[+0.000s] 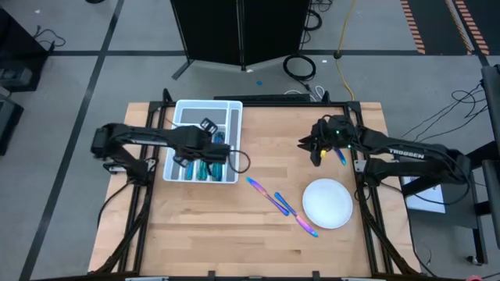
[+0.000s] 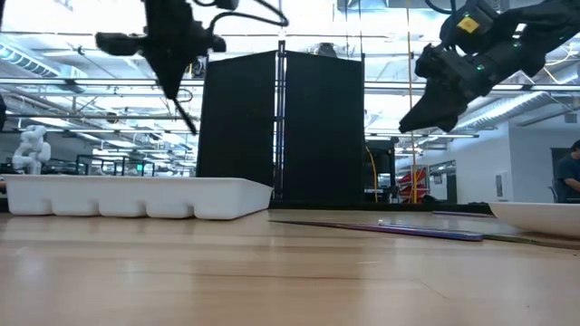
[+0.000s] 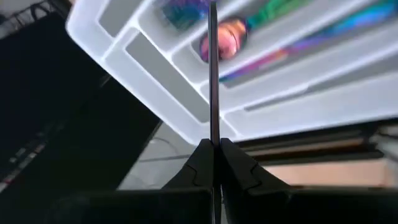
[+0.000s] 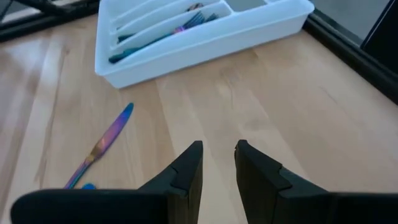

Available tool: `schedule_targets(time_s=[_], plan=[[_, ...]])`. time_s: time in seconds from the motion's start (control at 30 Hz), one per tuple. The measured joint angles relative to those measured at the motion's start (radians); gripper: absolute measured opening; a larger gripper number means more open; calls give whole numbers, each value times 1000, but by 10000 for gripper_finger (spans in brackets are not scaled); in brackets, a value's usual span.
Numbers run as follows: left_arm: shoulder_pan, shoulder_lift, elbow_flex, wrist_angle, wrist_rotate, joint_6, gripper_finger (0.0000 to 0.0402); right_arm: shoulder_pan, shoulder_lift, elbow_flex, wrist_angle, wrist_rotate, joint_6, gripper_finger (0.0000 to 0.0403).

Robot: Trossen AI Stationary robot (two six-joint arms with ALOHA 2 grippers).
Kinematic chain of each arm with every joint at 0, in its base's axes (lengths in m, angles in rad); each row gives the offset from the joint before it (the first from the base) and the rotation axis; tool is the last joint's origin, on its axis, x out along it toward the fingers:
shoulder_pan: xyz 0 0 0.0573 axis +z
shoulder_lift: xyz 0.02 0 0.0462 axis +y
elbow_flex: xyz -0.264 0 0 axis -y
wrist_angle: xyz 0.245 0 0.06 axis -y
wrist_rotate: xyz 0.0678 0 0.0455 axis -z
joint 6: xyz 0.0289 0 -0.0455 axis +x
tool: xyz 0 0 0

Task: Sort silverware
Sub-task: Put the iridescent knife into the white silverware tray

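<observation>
A slim iridescent metal utensil is gripped edge-on by the clenched left hand above the white divided plastic tray; release into a matching compartment is judged next. The right hand, parted and empty, is held over the wooden bench.

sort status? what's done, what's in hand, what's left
Done: several pieces of silverware lie in the tray.
In hand: the left gripper is shut on a slim piece above the tray. The right gripper hovers open and empty over the table.
Left: three pieces remain on the table near the plate.
</observation>
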Motion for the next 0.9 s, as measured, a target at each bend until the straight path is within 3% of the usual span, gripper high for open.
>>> schedule_targets(time_s=[0.33, 0.53, 0.8, 0.9], plan=[[10, -60, -221, 38, -23, 343, 5, 0, 94, 0, 148, -4, 80, 80], [11, -60, -242, 45, 117, 375, 5, 0, 106, 0, 177, -4, 85, 80], [11, -59, -299, 98, 110, 603, 5, 0, 106, 0, 208, -3, 85, 80], [19, -60, -317, 90, 115, 616, 5, 0, 106, 0, 207, -3, 85, 80]])
